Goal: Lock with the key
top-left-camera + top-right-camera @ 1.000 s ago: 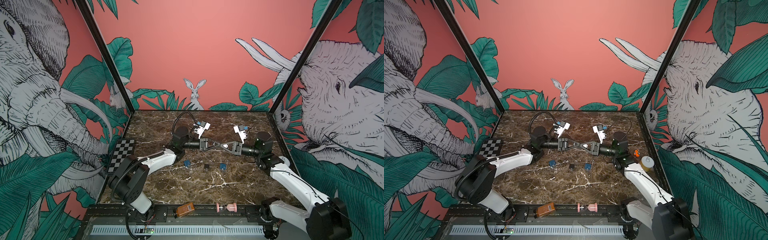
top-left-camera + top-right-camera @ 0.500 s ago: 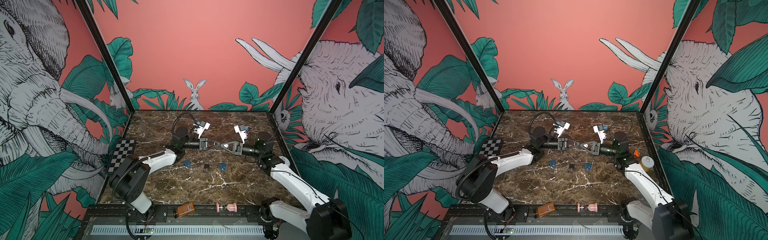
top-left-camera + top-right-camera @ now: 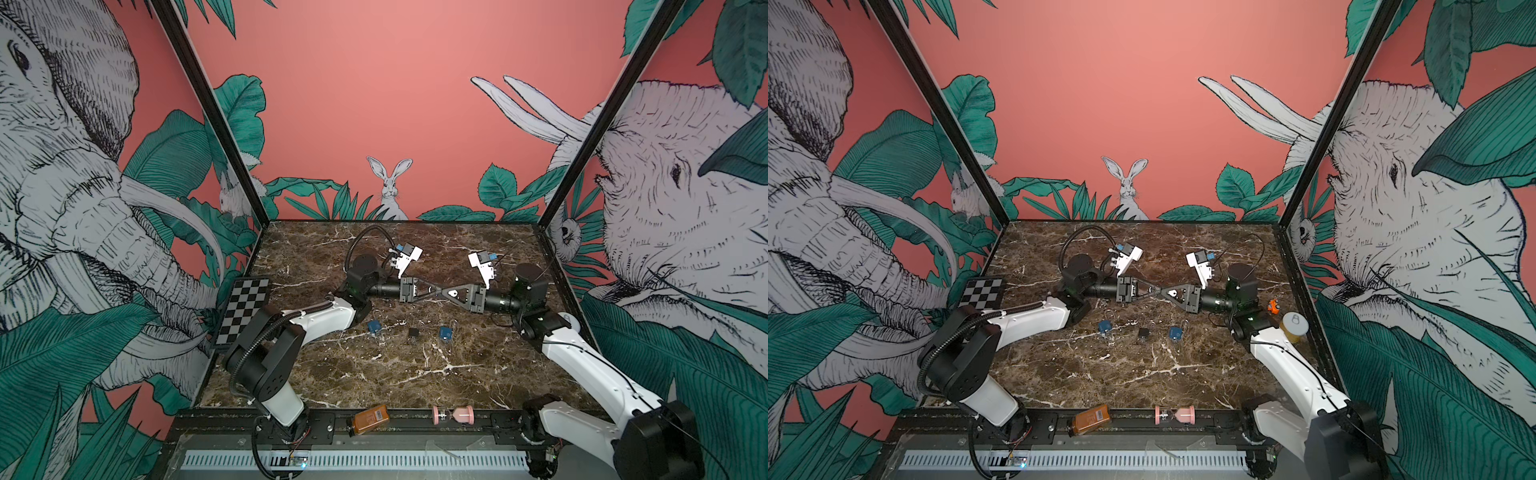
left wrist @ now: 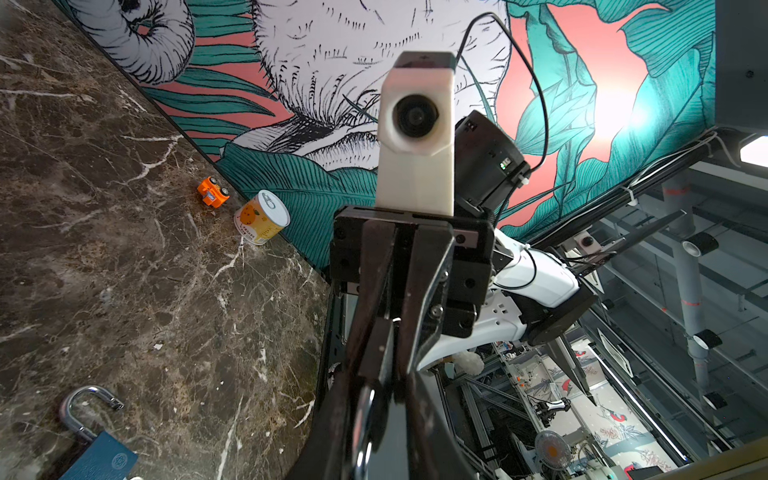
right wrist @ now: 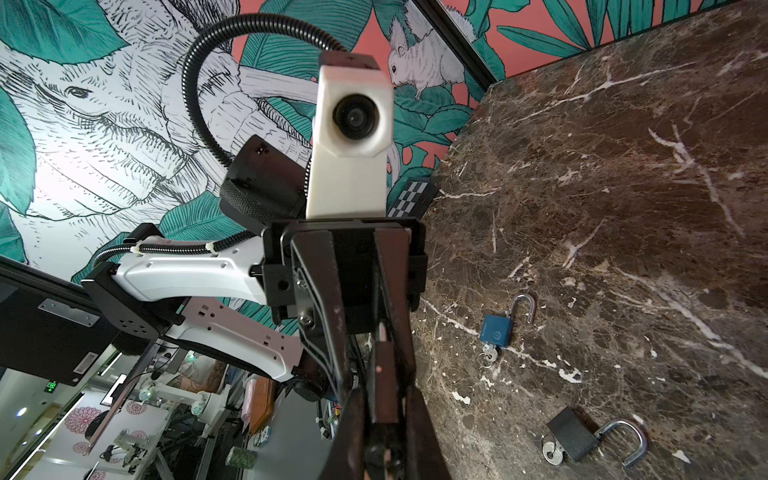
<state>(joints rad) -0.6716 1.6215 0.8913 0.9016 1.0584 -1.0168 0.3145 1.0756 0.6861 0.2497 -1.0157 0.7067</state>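
Left gripper (image 3: 434, 289) clamping silvery metal piece (image 4: 366, 415), lock or key unclear; right gripper (image 3: 446, 291) pinching shut, tips meeting above bench (image 3: 374, 374). Black padlock (image 5: 571, 432) and blue padlock (image 5: 495, 330) lying open below, key (image 5: 552, 453) sitting in black one. Likely best: keeping tips aligned, pushing slowly, no early twisting.

Middle padlock (image 3: 413, 333) lies between left padlock (image 3: 374, 326) and right padlock (image 3: 445, 333); all on the table (image 3: 374, 376).

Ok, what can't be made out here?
1. In both top views, whatever sits between the left gripper and right gripper tips is too small to see.
2. Left wrist view: a shiny metal piece shows between the left gripper's fingers, which cover most of it; key or shackle, unclear.
3. Same view: blue padlock is cut off by the bottom edge.
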